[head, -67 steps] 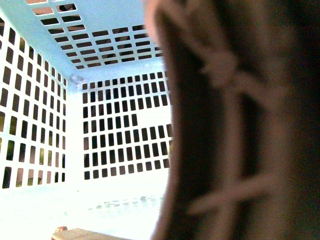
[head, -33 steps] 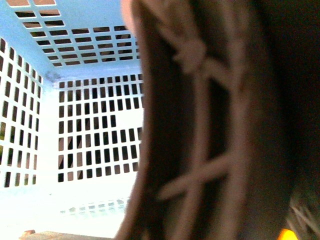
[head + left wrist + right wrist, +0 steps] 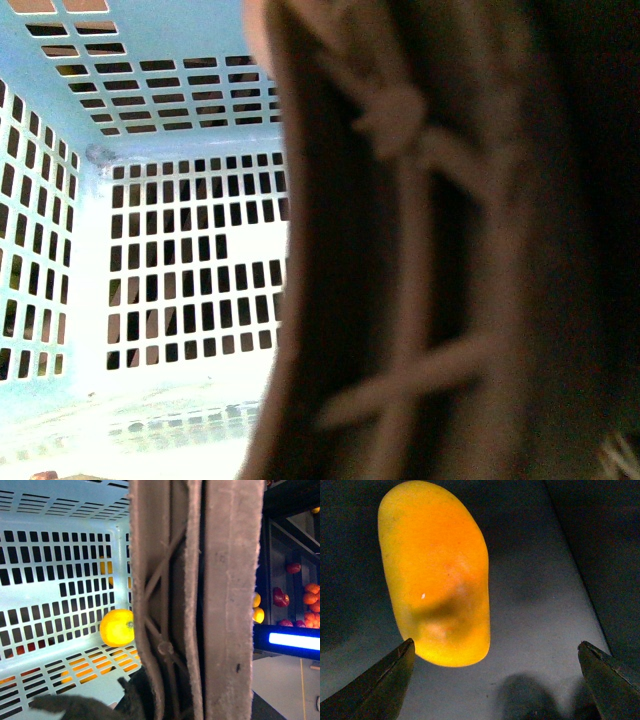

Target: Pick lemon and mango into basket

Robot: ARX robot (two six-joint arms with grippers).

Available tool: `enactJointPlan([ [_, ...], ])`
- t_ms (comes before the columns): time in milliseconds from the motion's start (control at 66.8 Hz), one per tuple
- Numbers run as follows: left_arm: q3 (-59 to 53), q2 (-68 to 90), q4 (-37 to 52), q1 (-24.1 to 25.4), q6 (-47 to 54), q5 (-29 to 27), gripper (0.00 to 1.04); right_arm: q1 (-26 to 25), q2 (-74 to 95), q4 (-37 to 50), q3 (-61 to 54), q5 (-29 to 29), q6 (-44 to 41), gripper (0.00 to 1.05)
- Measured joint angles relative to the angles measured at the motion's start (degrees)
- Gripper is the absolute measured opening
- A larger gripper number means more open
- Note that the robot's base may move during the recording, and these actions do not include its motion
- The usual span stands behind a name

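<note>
Right jaws spread wide; smooth golden-orange oval mango [image 3: 437,575] lies ahead, nearer one jaw: centre first, advance, close gently. Left jaws: cannot tell.

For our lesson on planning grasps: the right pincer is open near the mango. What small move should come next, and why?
Probably shift the right pincer sideways until the mango is centred between its fingertips, before closing. The pincer is open, and the mango lies untouched on the grey surface, nearer one fingertip than the other, not yet in the basket.
</note>
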Motion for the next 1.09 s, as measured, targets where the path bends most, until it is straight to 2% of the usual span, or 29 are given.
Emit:
enactJointPlan([
  [569, 0.00, 0.00, 0.00, 0.00, 0.02, 0.15, 0.15, 1.88, 9.64, -6.14, 15.10, -0.42, 3.67, 0.96],
  [1018, 0.00, 0.00, 0.00, 0.00, -0.02, 0.20, 0.15, 1.86, 12.81, -7.34, 19.96, -0.02, 5.31, 0.96],
  [1093, 0.00, 0.00, 0.00, -0.02, -0.02, 0.20, 0.15, 1.88, 13.03, -7.63, 20.22, -0.07, 5.42, 0.89],
])
